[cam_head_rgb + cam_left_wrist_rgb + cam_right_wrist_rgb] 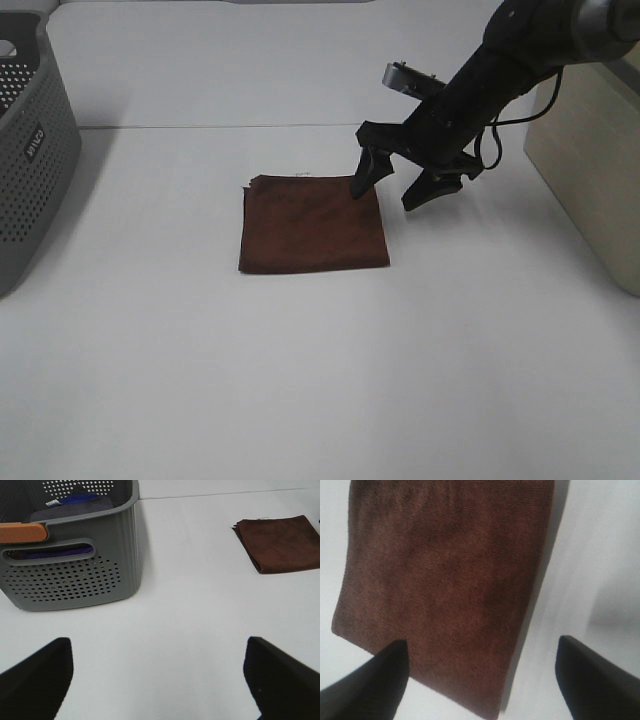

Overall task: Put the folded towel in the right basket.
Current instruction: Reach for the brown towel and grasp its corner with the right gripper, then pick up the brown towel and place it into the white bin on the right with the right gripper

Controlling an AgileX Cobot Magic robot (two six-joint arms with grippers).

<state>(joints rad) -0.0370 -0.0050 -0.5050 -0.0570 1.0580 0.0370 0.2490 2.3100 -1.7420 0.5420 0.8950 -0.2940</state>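
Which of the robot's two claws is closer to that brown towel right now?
The right gripper: it hangs open at the folded towel's far right corner. The left gripper hangs open well away from it, near the grey basket.

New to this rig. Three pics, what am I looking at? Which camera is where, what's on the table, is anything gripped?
It is a two-armed robot. One picture comes from a camera mounted high above the table; the other two come from cameras on each arm's wrist, with the dark fingertips at the edge of the picture.

On the white table lies a folded towel, reddish-brown. A grey perforated basket stands on the left, a beige bin, the right basket, on the right.

The right gripper is open over the towel's far right corner. The left gripper is open too. Nothing is held.
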